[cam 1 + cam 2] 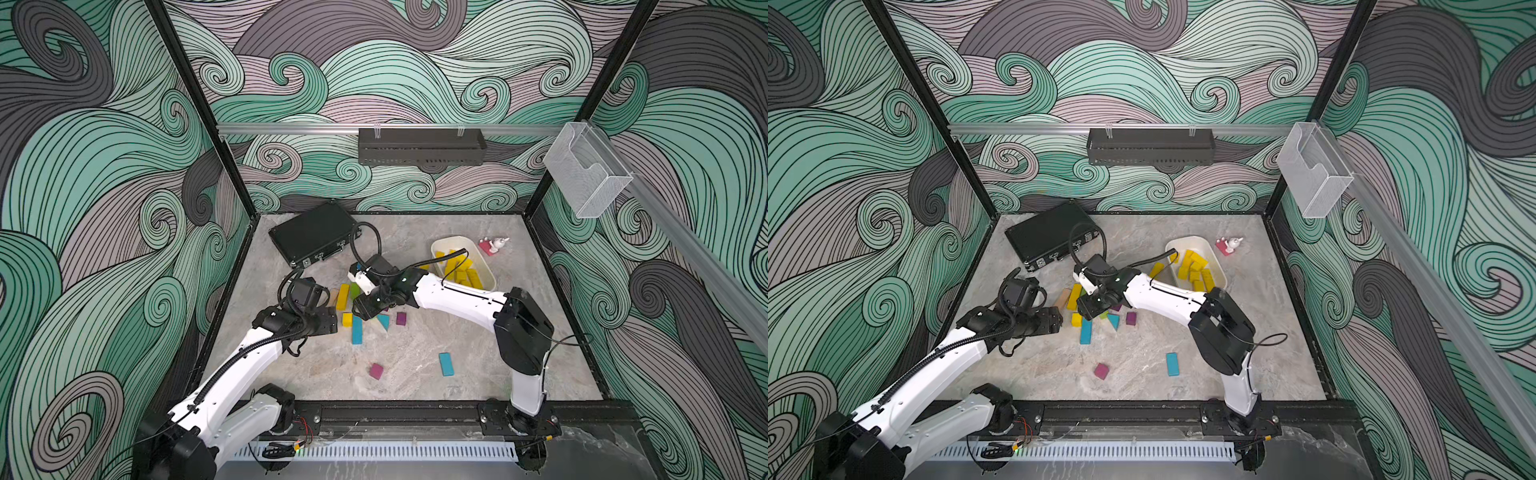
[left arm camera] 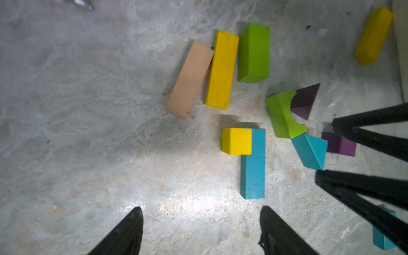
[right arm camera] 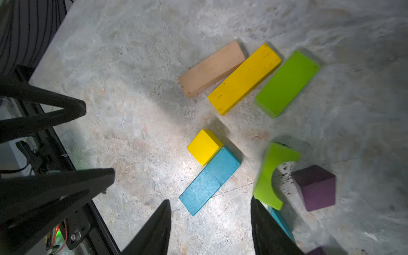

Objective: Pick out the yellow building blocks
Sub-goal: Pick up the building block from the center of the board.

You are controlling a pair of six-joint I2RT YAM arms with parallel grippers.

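**Yellow building blocks: three loose on the table, the rest sitting in the tray**

Yellow building blocks are lying in two groups. Going left to right in both top views: the left gripper (image 1: 332,305) is hovering low at the left edge of the loose cluster, its jaws standing apart with nothing between them. In the left wrist view the fingertips (image 2: 134,220) are sitting over bare table, and the yellow cube (image 2: 236,141) is lying ahead of them, apart from both tips, its side touching the teal bar (image 2: 253,164).

Next along, the tan bar (image 3: 210,68) is lying flat, with the long yellow bar (image 3: 244,78) just beside it and touching it at one end. The green bar (image 3: 287,84) is lying on the yellow bar's other side, near but apart.

The right gripper (image 1: 360,312) is hanging over the cluster, jaws parted and empty. In the right wrist view the yellow cube is lying ahead of the gap, nearer to one fingertip (image 3: 163,212); the other tip is hanging above the near end of the green arch block (image 3: 272,174). A purple cube (image 3: 315,187) is resting beside the arch.

Further right, a third yellow bar (image 1: 1157,270) is lying on the table just beside the white tray (image 1: 1200,243), partly hidden by the right arm. Inside the tray several yellow blocks (image 1: 1196,268) are lying piled together.
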